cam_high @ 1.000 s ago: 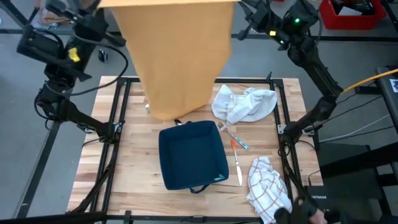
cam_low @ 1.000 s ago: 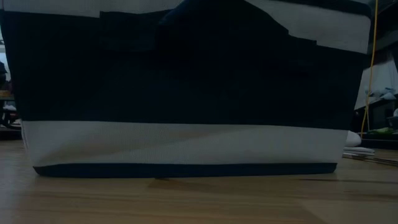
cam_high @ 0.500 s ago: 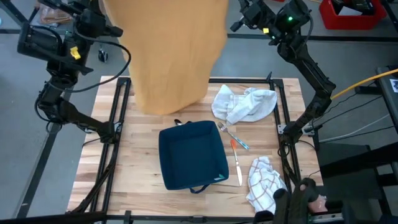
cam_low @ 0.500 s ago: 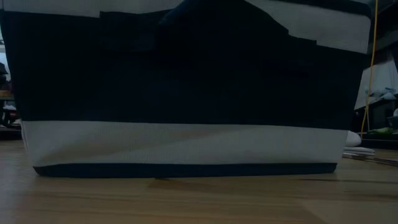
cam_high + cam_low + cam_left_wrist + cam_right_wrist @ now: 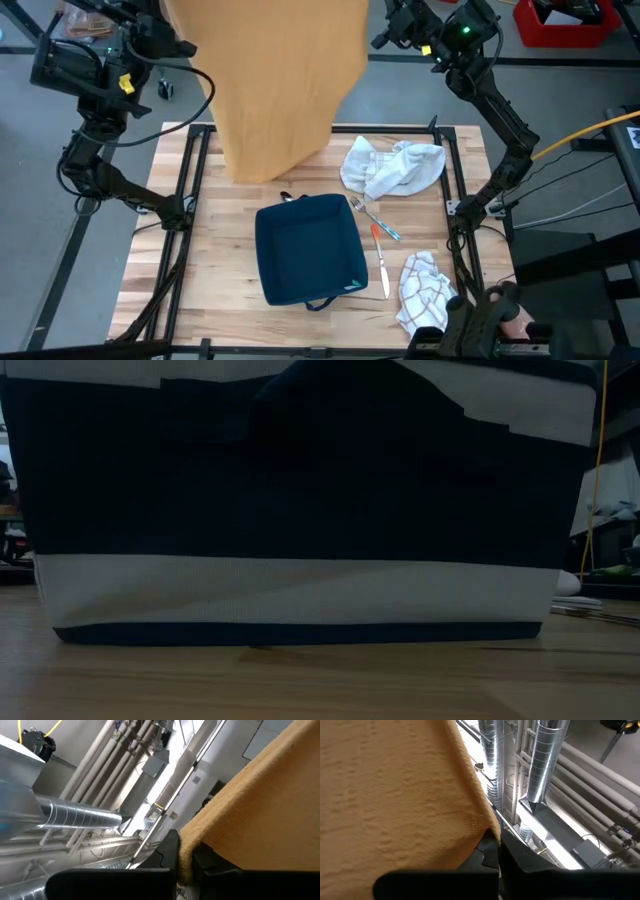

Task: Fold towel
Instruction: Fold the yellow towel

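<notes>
- High view: a tan towel [image 5: 275,80] hangs above the table's [image 5: 220,270] far edge. A dark bin [image 5: 308,250], two crumpled cloths and cutlery lie below.
- Low view: the bin's wall [image 5: 290,510] fills the frame.
- Left wrist view: the left gripper [image 5: 186,865] is clamped on the towel's corner.
- Right wrist view: the right gripper [image 5: 492,851] pinches the other corner.
- No readable writing.

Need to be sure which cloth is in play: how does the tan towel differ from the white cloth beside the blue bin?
The tan towel hangs spread out in the air, pinched at its top corners by the left gripper and right gripper; the white cloth lies crumpled on the table, held by nothing. The tan towel is plain mustard and looks larger; the white cloth is pale and bunched. Both sit behind the blue bin.
</notes>
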Controlling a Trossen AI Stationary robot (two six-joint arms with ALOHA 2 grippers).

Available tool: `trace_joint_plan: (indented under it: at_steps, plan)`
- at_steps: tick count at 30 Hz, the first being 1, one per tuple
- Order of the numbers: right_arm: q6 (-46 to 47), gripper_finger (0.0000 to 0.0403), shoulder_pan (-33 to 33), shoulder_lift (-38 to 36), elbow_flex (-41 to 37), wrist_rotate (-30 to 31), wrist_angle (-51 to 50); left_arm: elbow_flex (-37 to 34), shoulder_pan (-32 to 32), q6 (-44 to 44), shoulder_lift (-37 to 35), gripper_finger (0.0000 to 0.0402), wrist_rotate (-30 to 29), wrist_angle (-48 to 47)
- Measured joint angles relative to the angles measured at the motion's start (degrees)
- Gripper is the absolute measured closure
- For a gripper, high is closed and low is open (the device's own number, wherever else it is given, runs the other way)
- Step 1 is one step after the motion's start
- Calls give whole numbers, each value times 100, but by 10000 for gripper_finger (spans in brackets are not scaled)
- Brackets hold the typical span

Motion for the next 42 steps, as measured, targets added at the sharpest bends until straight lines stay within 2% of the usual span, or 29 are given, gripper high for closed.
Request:
trace_joint_plan:
  at_steps: [7, 12, 17, 19, 23, 29, 31, 34, 42]
  plan:
    - [109, 402, -2, 12, 0, 23, -9, 0, 4, -631, 45, 402, -1, -56]
    - [945, 402, -29, 6, 0, 57, -117, 32, 11, -2035, 52, 402, -11, -1039]
    - [1413, 402, -55, -9, 0, 148, -383, 66, 20, -4114, 146, 401, 8, -2610]
    - [1539, 402, -71, -12, 0, 202, -614, 66, 20, -5194, 178, 402, 440, -3449]
    - [1586, 402, -74, -12, 0, 495, -1081, 66, 20, -7298, 201, 402, 2047, -4879]
    - [1573, 402, -63, -12, 0, 565, -1565, 94, 108, -9585, 105, 401, 4318, -6398]
    - [1579, 402, -51, -8, 0, 488, -1653, 158, 280, -9907, 46, 402, 4797, -6820]
    - [1747, 402, -50, -8, 0, 212, -1777, 202, 701, -9867, -34, 401, 4936, -7162]
    - [2368, 402, -53, -3, 0, -87, -1819, 205, 2506, -8304, -66, 401, 5691, -6926]
